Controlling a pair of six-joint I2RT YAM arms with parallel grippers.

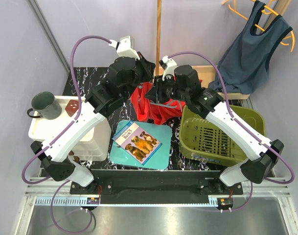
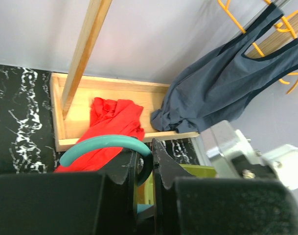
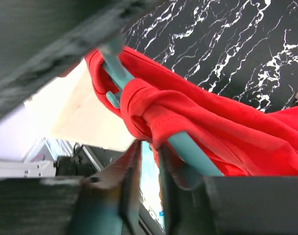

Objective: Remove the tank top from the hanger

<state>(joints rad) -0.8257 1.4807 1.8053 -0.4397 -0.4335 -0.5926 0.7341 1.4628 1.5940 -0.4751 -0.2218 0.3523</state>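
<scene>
A red tank top (image 1: 153, 105) hangs on a teal hanger between my two grippers, above the middle of the table. My left gripper (image 2: 145, 149) is shut on the hanger's teal hook (image 2: 104, 144), with the red cloth (image 2: 114, 117) behind it. In the right wrist view the tank top (image 3: 212, 117) has a strap bunched around the teal hanger arm (image 3: 117, 68). My right gripper (image 3: 149, 152) has its jaws nearly together, closed on the bunched strap at their tips. In the top view both grippers meet over the cloth, the left (image 1: 143, 78) and the right (image 1: 157, 93).
A dark blue tank top (image 1: 251, 54) hangs on an orange hanger (image 1: 237, 11) at the back right. A wooden tray (image 2: 114, 88) and upright pole (image 1: 159, 24) stand behind. A green basket (image 1: 212, 137), a teal board with a book (image 1: 139, 142) and a white bin with a mug (image 1: 46, 105) sit nearer.
</scene>
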